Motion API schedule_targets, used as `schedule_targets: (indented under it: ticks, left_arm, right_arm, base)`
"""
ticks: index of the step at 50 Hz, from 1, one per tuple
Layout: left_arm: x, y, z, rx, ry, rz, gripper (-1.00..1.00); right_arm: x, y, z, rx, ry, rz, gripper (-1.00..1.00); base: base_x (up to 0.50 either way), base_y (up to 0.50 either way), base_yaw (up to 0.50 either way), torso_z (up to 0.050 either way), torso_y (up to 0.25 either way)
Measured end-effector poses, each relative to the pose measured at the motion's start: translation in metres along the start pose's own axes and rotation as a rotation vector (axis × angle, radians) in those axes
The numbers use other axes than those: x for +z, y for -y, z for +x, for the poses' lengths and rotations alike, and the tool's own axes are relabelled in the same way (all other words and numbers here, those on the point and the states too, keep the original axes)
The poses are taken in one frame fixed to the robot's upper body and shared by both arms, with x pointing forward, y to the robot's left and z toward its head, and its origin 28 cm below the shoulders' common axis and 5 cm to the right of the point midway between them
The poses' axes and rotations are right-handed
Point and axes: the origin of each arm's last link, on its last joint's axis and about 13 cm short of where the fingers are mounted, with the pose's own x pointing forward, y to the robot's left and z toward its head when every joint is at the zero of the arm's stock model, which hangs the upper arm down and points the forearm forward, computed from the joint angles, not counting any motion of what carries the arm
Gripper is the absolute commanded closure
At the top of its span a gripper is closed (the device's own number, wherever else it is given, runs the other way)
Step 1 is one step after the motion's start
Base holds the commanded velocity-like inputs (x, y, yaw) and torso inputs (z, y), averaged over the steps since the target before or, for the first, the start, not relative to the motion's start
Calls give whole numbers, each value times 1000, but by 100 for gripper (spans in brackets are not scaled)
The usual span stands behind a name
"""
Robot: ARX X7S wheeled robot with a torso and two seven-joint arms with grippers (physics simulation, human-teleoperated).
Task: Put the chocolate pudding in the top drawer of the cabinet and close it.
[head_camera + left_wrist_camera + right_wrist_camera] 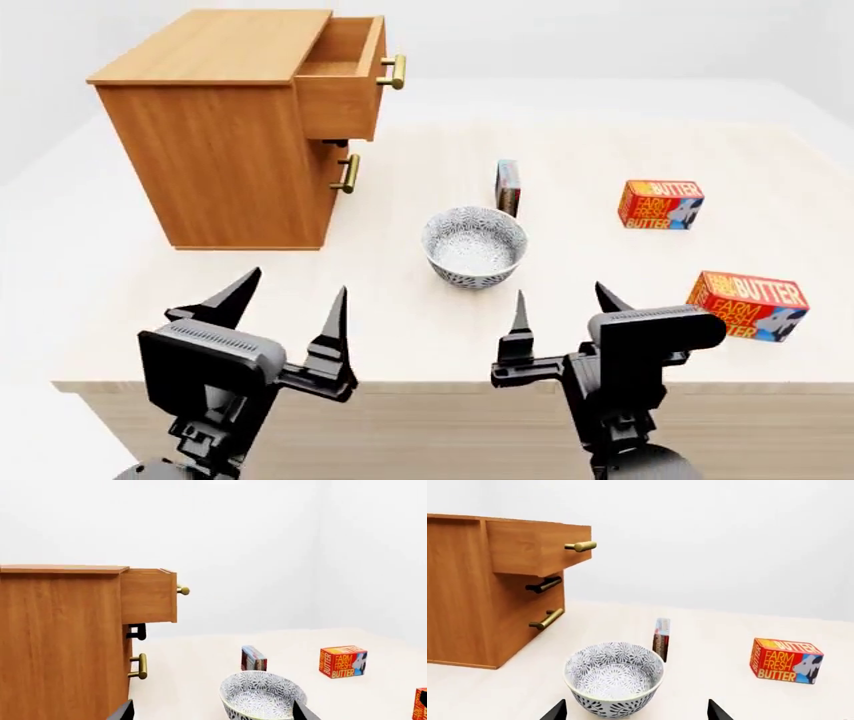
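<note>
The chocolate pudding (507, 187) stands on edge on the table just behind the patterned bowl (474, 247); both wrist views catch it too, the pudding (253, 658) and the pudding (661, 638). The cabinet (227, 130) sits at the far left with its top drawer (350, 75) pulled out, brass handle (394, 71) facing right. My left gripper (287, 300) and right gripper (561, 305) both hover open over the table's near edge, holding nothing, well short of the pudding.
Two red-orange butter boxes lie to the right: one butter box (661, 204) farther back, the other butter box (747, 306) near my right gripper. The lower drawer's handle (348, 173) sticks out under the open drawer. The table's front edge (441, 385) runs just below both grippers.
</note>
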Motion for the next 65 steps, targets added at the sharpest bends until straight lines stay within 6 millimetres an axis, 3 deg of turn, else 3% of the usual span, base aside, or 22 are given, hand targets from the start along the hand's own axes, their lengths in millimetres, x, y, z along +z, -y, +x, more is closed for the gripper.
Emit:
schedule_targets:
  ticks: [10, 27, 47, 65]
  left_arm:
    - [20, -3, 12, -16, -2, -7, -100]
    - [58, -10, 34, 24, -20, 37, -100]
    - [118, -31, 88, 45, -36, 118, -100]
    - [145, -39, 106, 6, -44, 60, -100]
  right_arm:
    - [17, 2, 4, 25, 24, -10, -100]
    - [59, 7, 21, 54, 72, -11, -100]
    - [102, 16, 57, 89, 58, 0, -100]
    - [118, 19, 70, 103, 63, 1, -100]
  base:
    - [0, 0, 0, 47, 0]
    - [0, 0, 0, 0, 0]
    - [6, 0, 0, 0, 0]
    - [44, 0, 0, 0, 0]
